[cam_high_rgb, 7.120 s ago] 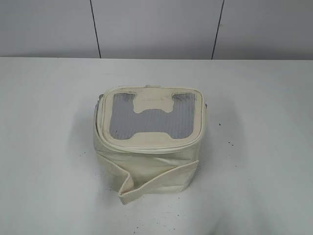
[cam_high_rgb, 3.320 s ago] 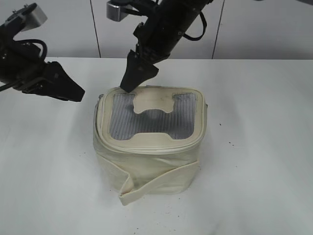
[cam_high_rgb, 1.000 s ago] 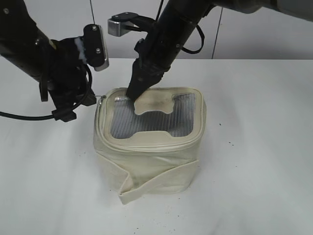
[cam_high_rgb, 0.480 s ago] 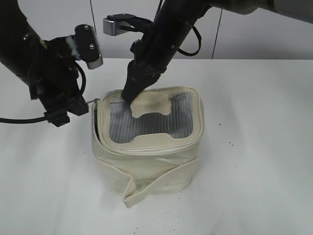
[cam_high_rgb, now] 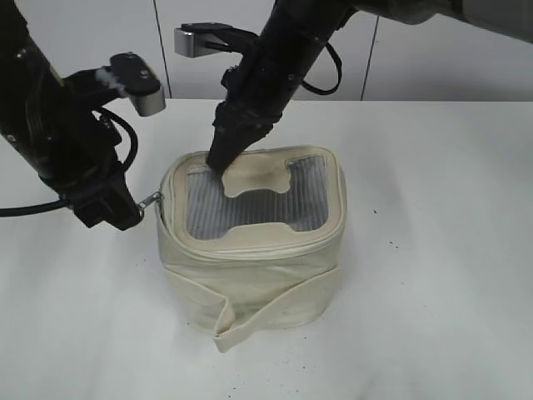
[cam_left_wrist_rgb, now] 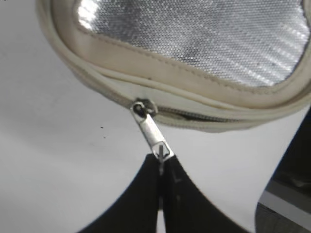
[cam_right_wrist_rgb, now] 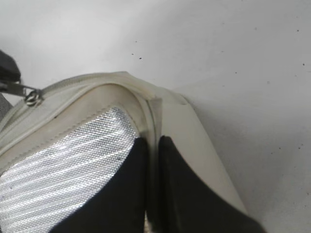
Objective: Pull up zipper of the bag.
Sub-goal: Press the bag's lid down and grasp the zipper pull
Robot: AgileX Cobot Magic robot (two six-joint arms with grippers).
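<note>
The cream bag (cam_high_rgb: 250, 250) stands mid-table, grey mesh top (cam_high_rgb: 250, 204) up. My left gripper (cam_high_rgb: 133, 212) is at its left side, shut on a silver zipper pull (cam_high_rgb: 151, 200). In the left wrist view the pull (cam_left_wrist_rgb: 153, 133) runs from the zip track (cam_left_wrist_rgb: 194, 116) into my closed left gripper (cam_left_wrist_rgb: 161, 162). My right gripper (cam_high_rgb: 218, 160) is shut and grips the top's edge near the back left corner. In the right wrist view the right gripper (cam_right_wrist_rgb: 151, 143) pinches the cream seam beside the mesh (cam_right_wrist_rgb: 63, 155). The pull's ring (cam_right_wrist_rgb: 33, 97) shows at far left.
A loose cream band (cam_high_rgb: 266, 312) hangs round the bag's lower body, its end sticking out at the front. The white table (cam_high_rgb: 433, 275) has small dark specks to the right of the bag. A panelled wall (cam_high_rgb: 433, 58) stands behind.
My left gripper has moved forward and left along the bag's left side with the pull in it. The bag's top has skewed a little to the left. The right gripper keeps its grip on the top's edge.
</note>
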